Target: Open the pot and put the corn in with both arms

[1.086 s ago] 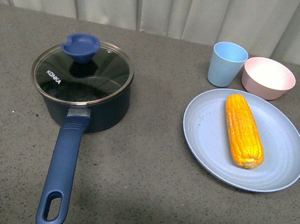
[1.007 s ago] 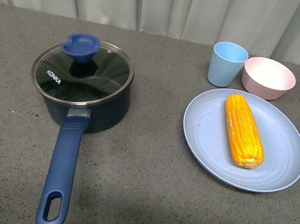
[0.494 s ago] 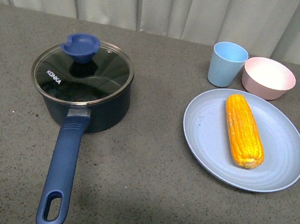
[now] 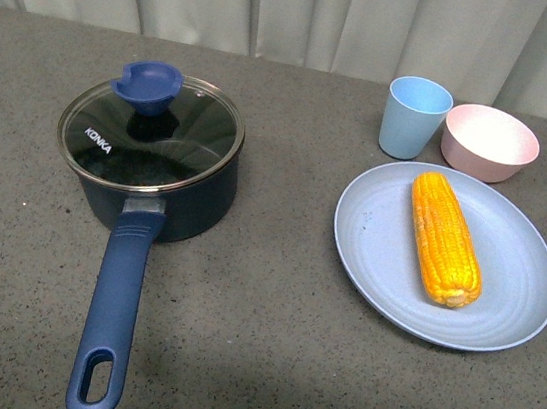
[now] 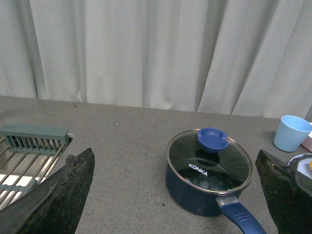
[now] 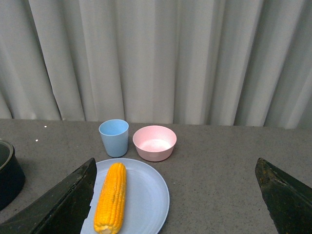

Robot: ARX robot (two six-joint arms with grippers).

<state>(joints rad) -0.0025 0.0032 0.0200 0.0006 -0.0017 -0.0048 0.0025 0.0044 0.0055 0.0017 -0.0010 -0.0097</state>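
On the grey speckled table point(image 4: 254, 353) I count one dark navy round saucepan point(image 4: 157, 204), one yellow-orange corn cob point(image 4: 444, 237), one round light blue plate point(image 4: 504, 290), one light blue cup point(image 4: 413, 117) and one pink bowl point(image 4: 488, 142). The saucepan stands on the left side of the table, closed by one glass lid point(image 4: 175, 146) with a blue knob point(image 4: 148, 85), and its long blue handle point(image 4: 113, 315) points toward the robot. The corn cob lies on the plate on the right side, well apart from the saucepan, and the cup and the bowl stand just beside each other behind the plate. The left gripper point(image 5: 174, 153) has its two fingers point(image 5: 68, 190) spread wide with nothing between them, and the right gripper point(image 6: 175, 161) is spread wide as well. In the front view no arm shows. The inside of the saucepan is hard to make out through the lid. In the left wrist view the handle is cut by the picture's edge, and a metal wire rack point(image 5: 29, 151) is partly hidden by a finger. In the right wrist view only a small part of the saucepan shows. A pale curtain point(image 4: 279, 9) hangs behind.
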